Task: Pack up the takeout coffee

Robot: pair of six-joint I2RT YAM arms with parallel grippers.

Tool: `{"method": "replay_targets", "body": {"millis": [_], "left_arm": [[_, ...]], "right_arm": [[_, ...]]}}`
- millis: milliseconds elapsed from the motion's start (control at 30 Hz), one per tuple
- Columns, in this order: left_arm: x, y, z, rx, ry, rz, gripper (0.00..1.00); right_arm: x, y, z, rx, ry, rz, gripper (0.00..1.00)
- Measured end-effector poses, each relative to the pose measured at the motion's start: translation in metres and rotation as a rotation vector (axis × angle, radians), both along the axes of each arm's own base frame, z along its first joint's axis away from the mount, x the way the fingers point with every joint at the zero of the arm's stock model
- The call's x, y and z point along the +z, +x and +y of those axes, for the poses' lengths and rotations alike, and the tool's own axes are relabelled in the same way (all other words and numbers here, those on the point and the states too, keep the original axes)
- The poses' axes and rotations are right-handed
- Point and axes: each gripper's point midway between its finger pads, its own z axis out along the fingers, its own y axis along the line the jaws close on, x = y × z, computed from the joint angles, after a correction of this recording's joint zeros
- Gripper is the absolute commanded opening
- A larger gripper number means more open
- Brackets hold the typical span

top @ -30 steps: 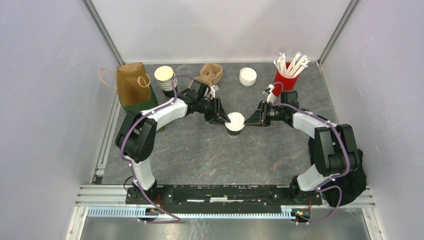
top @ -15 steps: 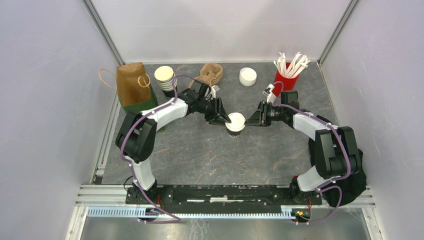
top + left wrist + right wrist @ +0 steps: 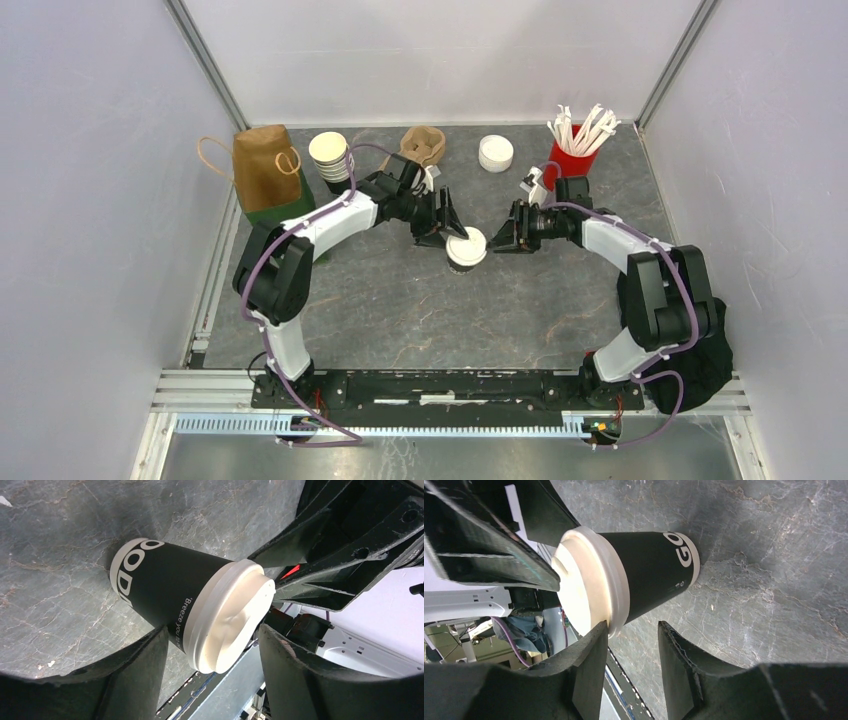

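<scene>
Status of the packing job, read from the left of the bench (image 3: 400,300) to the right:

1. The brown paper bag (image 3: 262,168) stood at the rear left. I could not see into it.
2. The cardboard cup carrier (image 3: 423,146) lay at the rear, well apart from the coffee.
3. The left tool (image 3: 446,228) was spread, with one finger on each side of the lid end, and it pinched nothing.
4. The coffee cup (image 3: 466,248) stood on its base in the middle of the bench between both tools, and its white lid was seated.
5. The right tool (image 3: 503,240) was also spread. One fingertip sat just beside the lid rim, and the gap between the fingers was empty.

I judged the lidding complete. The cup had not yet been moved into the carrier or the bag, so the packing itself remained.

Legible markings on the black cup wall were large white letters, "OOD" from the left wrist and "GO" from the right. Small print began "Breeze you", and the rest was unreadable.
</scene>
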Motion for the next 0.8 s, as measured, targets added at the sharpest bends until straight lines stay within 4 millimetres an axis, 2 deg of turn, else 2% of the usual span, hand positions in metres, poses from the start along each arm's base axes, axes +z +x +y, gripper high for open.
{"method": "replay_targets", "body": {"millis": [333, 400, 433, 500, 533, 600, 700, 800], "left_arm": [[0.003, 0.002, 0.0, -0.015, 0.001, -0.018, 0.85], [0.001, -0.001, 0.002, -0.023, 0.012, -0.014, 0.88], [-0.001, -0.002, 0.004, -0.024, 0.02, -0.009, 0.92], [-0.003, -0.002, 0.009, -0.032, 0.037, -0.012, 0.94], [-0.003, -0.002, 0.011, -0.036, 0.046, -0.015, 0.94], [-0.003, -0.001, 0.017, -0.035, 0.07, -0.027, 0.94], [0.013, -0.002, 0.026, -0.019, 0.083, -0.068, 0.95], [0.051, -0.011, 0.036, -0.001, 0.047, -0.159, 0.95]], "right_arm": [[0.014, 0.02, -0.013, -0.017, -0.137, -0.044, 0.76], [0.016, 0.023, -0.018, -0.026, -0.178, -0.048, 0.86], [0.017, 0.024, -0.021, -0.03, -0.201, -0.047, 0.87], [0.02, 0.026, -0.025, -0.035, -0.25, -0.054, 0.91], [0.022, 0.026, -0.027, -0.039, -0.269, -0.06, 0.97], [0.028, 0.022, -0.027, -0.035, -0.3, -0.074, 0.98], [0.033, 0.011, -0.015, 0.004, -0.344, -0.092, 0.98], [0.04, -0.002, 0.007, 0.075, -0.399, -0.121, 0.98]]}}
